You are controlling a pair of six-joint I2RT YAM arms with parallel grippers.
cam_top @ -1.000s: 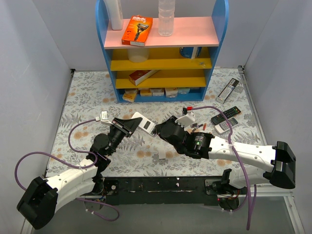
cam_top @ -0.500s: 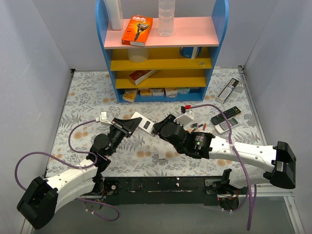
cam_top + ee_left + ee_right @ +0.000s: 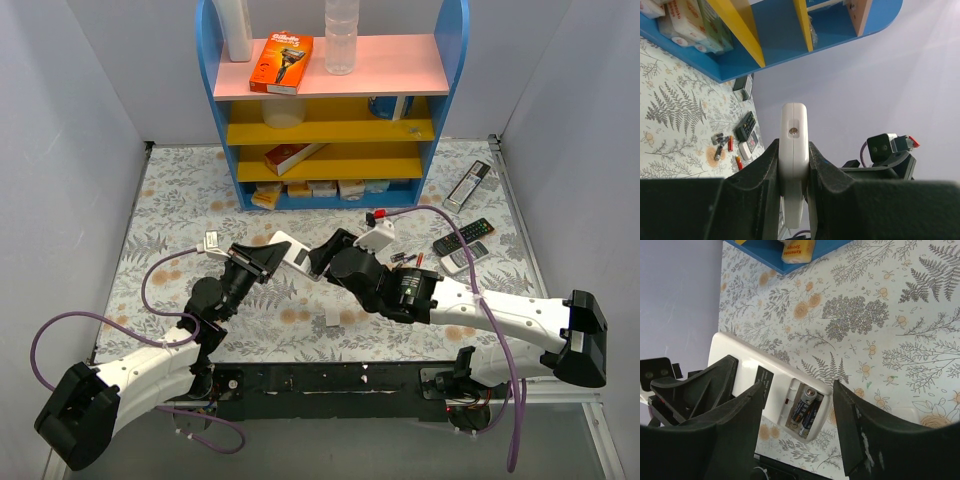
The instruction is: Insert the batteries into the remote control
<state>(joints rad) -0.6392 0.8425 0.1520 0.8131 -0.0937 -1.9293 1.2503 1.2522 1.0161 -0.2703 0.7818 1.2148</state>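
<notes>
So my left gripper (image 3: 793, 156) was clamped tight on the remote control (image 3: 793, 127), holding it edge-on up off the floral table (image 3: 170, 200), mid-table in front of the blue shelf (image 3: 207, 100). That wrist cam only gave me the thin white side of it with a small round dot. Way down on the table it also caught some loose batteries (image 3: 721, 145) lying beside a black remote (image 3: 746, 125). The right wrist cam was the useful one. It looked straight into the open battery bay, where two batteries (image 3: 805, 409) sat side by side. My right gripper (image 3: 797, 385) was spread open with a finger on either side of that end, gripping nothing. The overhead cam showed both arms meeting at the remote, but the bay itself didn't show from up there.
</notes>
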